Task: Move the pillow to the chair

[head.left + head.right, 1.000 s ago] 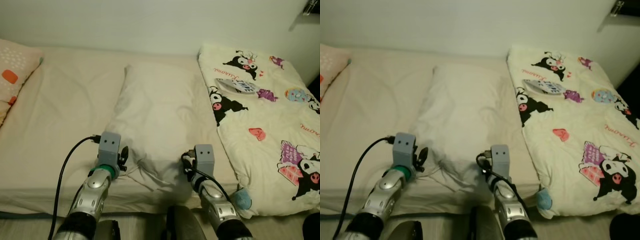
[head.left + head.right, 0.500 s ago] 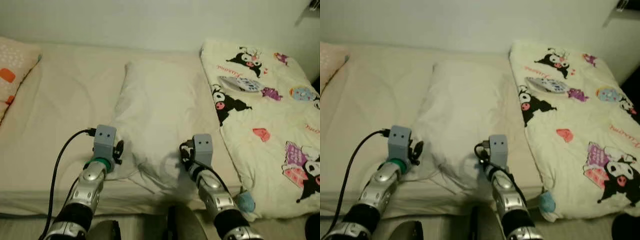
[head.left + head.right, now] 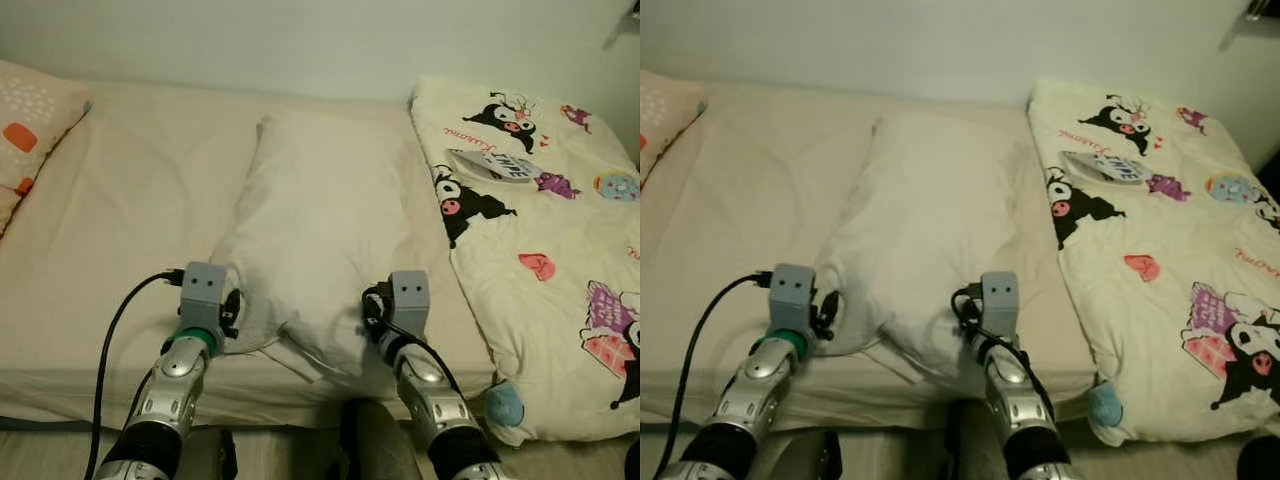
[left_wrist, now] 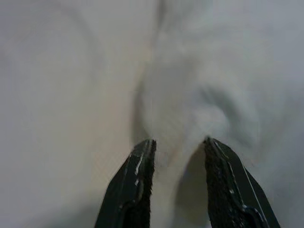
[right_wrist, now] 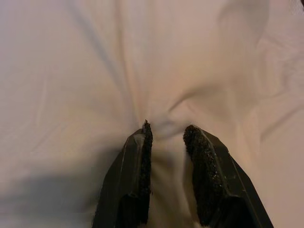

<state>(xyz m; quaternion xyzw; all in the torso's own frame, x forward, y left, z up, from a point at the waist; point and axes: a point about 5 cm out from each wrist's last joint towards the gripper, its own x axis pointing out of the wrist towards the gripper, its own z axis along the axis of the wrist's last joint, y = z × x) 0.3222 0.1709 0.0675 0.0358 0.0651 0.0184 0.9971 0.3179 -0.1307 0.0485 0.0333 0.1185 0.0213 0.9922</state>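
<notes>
Left hand (image 4: 176, 149) and right hand (image 5: 166, 134) open at near corners of pillow.

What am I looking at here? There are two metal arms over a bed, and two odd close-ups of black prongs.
You are seeing through a walking household robot's cameras. The two wide pictures come from its head, looking down at a bed. The silver arms are its own. The close-ups come from cameras on its wrists, looking along each gripper's two black fingers. A white pillow lies in the middle, a cartoon-print quilt to the right, and a spotted pillow at the far left. The left gripper and right gripper are both open by the white pillow near its front edge.
</notes>
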